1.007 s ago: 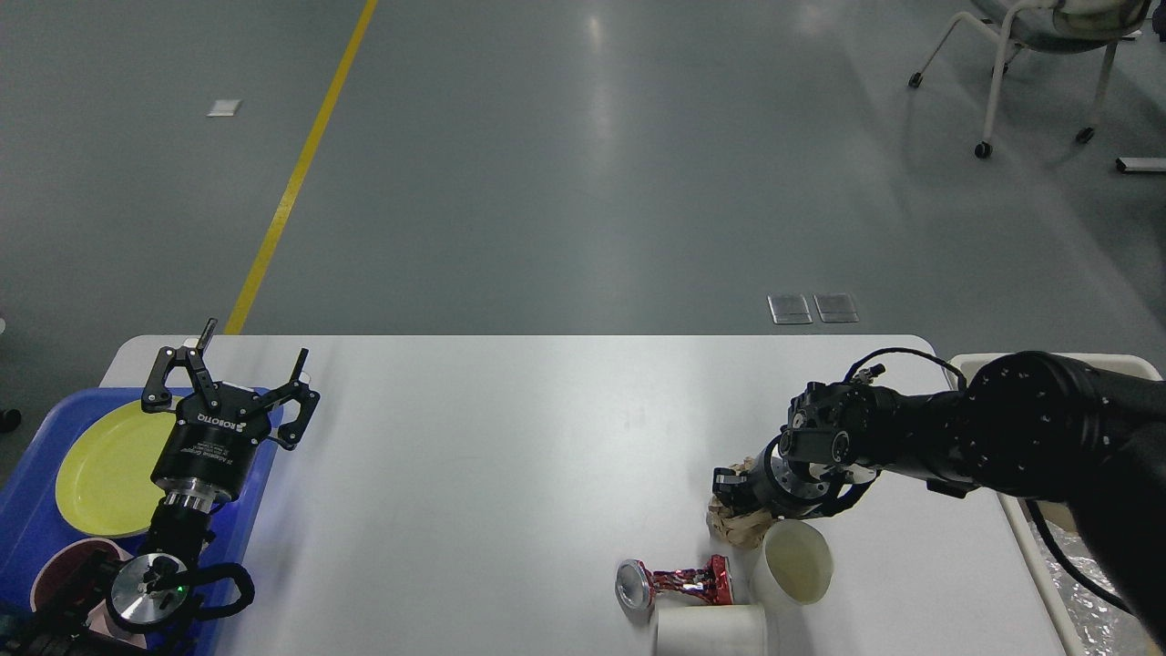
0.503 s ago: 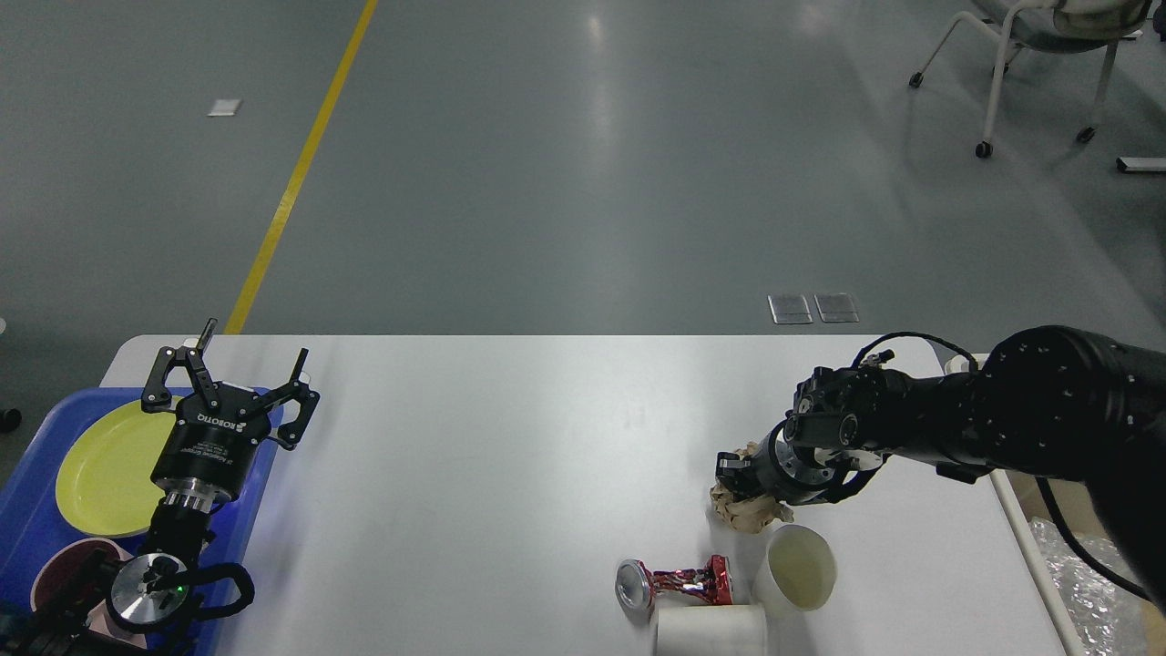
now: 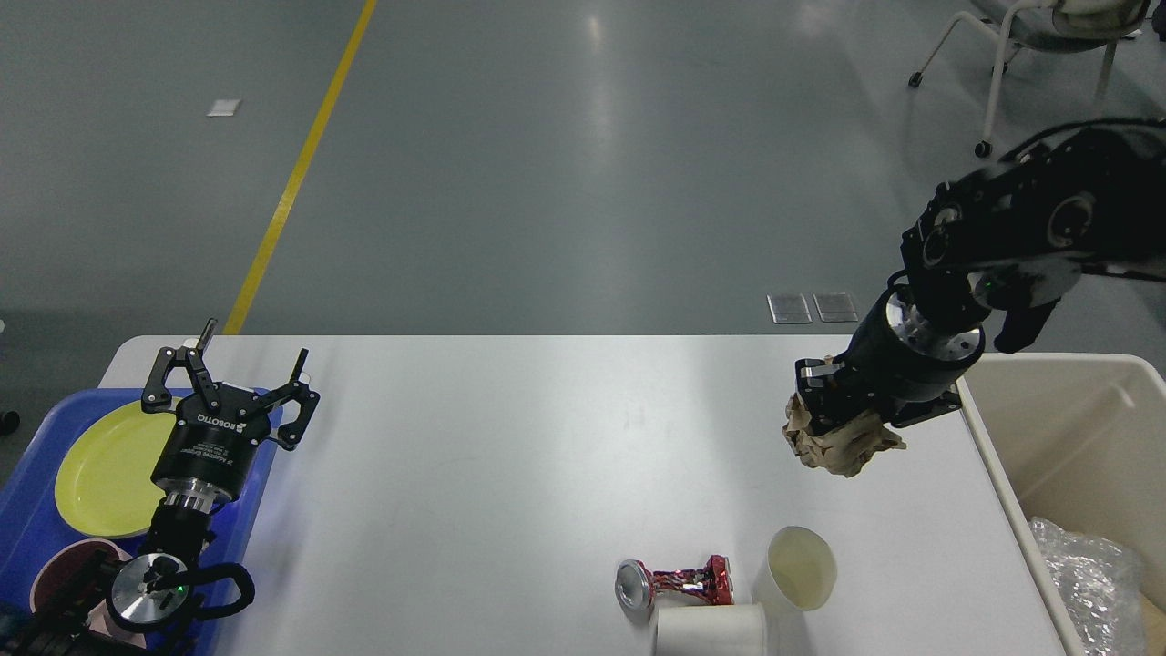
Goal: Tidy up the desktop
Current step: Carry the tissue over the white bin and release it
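Observation:
The white desktop (image 3: 510, 474) fills the lower half of the head view. My right gripper (image 3: 833, 424) hangs above its right side, shut on a crumpled brown paper wad (image 3: 836, 444) that is clear of the surface. Near the front edge lie a crushed red can (image 3: 674, 583), an upright white paper cup (image 3: 800, 568) and another white cup (image 3: 710, 630) on its side. My left gripper (image 3: 232, 364) stands open over the far left, above the edge of the blue tray (image 3: 36, 510), with nothing between its fingers.
The blue tray holds a yellow plate (image 3: 109, 469) and a pink bowl (image 3: 64, 569). A beige bin (image 3: 1075, 428) with clear plastic wrap (image 3: 1089, 583) inside stands against the desktop's right edge. A wheeled chair (image 3: 1029, 55) stands on the grey floor beyond.
My right gripper has risen from the desktop and swung right toward the bin, carrying the brown paper wad up with it. The left arm has stayed still.

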Robot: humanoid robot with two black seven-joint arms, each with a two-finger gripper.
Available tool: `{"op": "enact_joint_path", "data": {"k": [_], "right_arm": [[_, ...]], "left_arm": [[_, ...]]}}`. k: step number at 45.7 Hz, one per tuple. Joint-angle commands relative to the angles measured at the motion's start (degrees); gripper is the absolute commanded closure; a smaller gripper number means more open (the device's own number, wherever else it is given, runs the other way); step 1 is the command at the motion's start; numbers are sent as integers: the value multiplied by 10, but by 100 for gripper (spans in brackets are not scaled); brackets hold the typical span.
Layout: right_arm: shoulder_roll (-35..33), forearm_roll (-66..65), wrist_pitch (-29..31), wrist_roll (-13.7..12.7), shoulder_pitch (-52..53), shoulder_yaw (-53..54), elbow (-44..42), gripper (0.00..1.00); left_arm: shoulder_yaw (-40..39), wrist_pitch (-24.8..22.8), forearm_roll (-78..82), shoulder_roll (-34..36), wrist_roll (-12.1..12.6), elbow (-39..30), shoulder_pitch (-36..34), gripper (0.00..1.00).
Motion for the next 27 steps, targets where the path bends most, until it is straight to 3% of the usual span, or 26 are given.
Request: {"op": "enact_joint_path", "data": {"k": [1,8,20,27], "right_arm": [[-16,0,45,0,114,-16,61,100],[-42,12,46,-1,177,-21,114,100],[-44,19,24,0,177,-68,108,100],[-82,15,-4,0,145,-130,70,100]], "left_arm": [[0,0,0,0,0,0,0,4],[0,0,0,0,0,0,0,4],[0,0,0,0,0,0,0,4],[0,0,0,0,0,0,0,4]]}}
